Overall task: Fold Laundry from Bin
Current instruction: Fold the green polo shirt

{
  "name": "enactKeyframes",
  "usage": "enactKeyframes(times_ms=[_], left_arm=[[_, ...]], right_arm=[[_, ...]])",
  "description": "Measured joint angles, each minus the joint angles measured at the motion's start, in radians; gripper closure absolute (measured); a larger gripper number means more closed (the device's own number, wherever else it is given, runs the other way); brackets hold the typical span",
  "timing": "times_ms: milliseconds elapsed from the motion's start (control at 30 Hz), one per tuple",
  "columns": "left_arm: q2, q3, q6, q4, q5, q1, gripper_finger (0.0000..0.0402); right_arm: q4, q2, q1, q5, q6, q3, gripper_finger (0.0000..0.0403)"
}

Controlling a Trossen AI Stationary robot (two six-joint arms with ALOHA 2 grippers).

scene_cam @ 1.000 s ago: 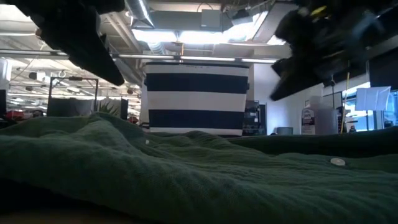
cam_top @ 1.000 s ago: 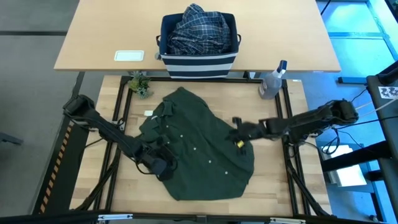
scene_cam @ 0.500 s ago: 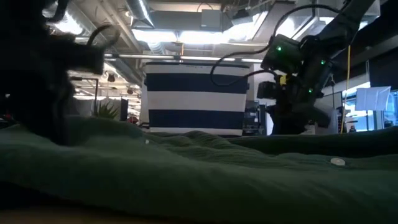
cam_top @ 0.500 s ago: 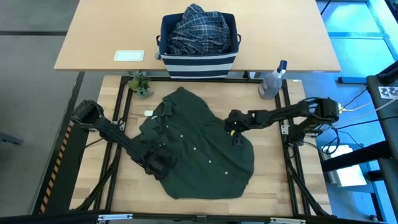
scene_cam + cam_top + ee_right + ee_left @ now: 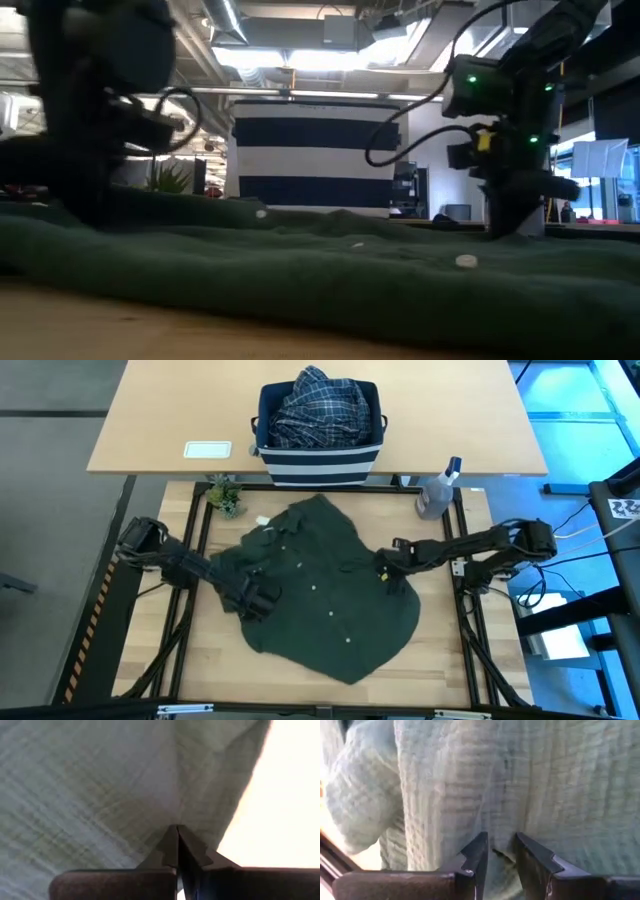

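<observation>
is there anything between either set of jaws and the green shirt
Nothing visible. The left gripper is pinched on the green shirt at its left edge, and the right gripper is shut on a fold at its right side.

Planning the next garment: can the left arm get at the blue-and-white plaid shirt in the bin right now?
Probably not: the left tool is pinching the dark olive-green cloth garment, and the plaid shirt sits in the striped navy fabric bin on the far table.
</observation>
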Motion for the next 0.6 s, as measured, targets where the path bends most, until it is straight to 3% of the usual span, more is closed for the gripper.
enactKeyframes(times_ms=[200, 367, 500, 600], left_arm=[[0.000, 0.000, 0.198, 0.044, -0.071, 0.141, 0.0312], [0.000, 0.000, 0.401, 0.200, -0.085, 0.244, 0.0312], [0.000, 0.000, 0.516, 0.280, -0.085, 0.316, 0.0312], [-0.005, 0.000, 0.561, 0.316, -0.072, 0.360, 0.0312]], right_arm=[[-0.040, -0.001, 0.159, -0.020, 0.166, 0.000, 0.0402], [0.019, -0.001, 0.282, -0.142, 0.289, 0.000, 0.0402], [0.104, 0.002, 0.374, -0.255, 0.311, -0.004, 0.0402], [0.156, 0.004, 0.429, -0.266, 0.294, 0.000, 0.0402]])
